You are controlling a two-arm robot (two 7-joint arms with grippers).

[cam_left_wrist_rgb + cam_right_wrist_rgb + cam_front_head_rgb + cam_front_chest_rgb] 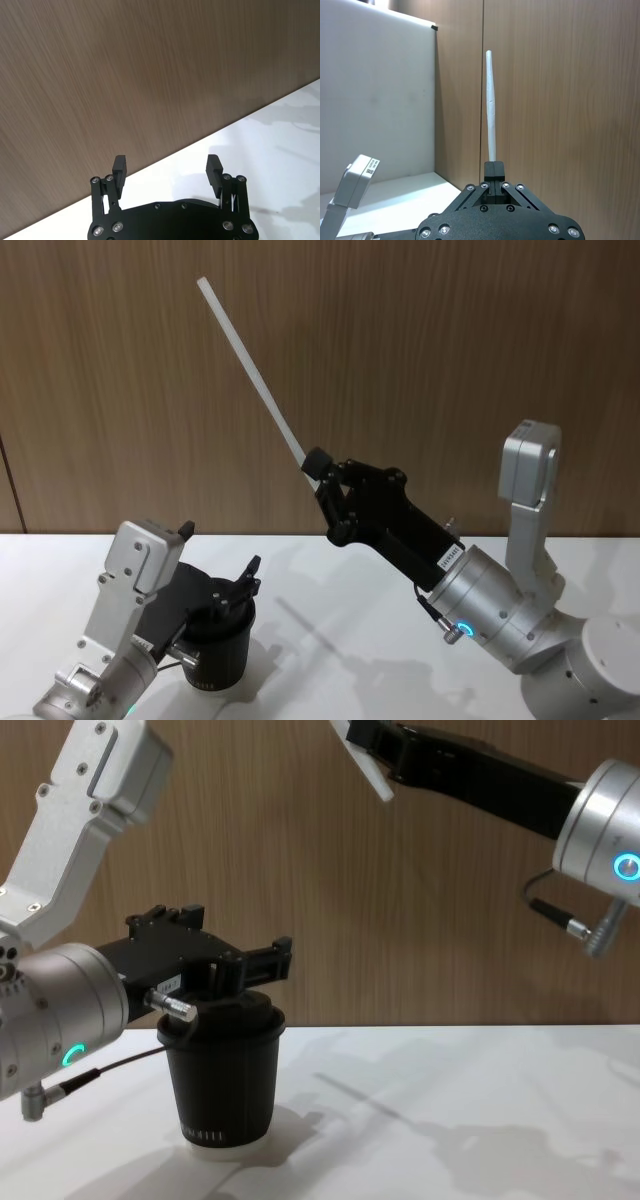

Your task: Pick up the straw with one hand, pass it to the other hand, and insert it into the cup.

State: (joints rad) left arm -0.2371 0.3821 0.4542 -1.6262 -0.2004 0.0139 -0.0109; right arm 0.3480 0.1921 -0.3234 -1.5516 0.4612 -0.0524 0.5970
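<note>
Behind — wood wall (pixel 450 360); under cup (pixel 222 1070), white table (pixel 450 1120)

The left gripper (pixel 167 165) and right gripper (pixel 316 464) are black, screw-studded, on silver cylindrical wrists (pixel 482 606) with teal rings (pixel 627 867).

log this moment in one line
right tool: shut on straw, aloft | left tool: open, empty, by cup lid | straw: not in cup

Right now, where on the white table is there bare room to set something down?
The white tabletop is bare between the black lidded paper cup and the right arm's silver wrist. It is crowded at the cup, where the open left end effector hovers.
</note>
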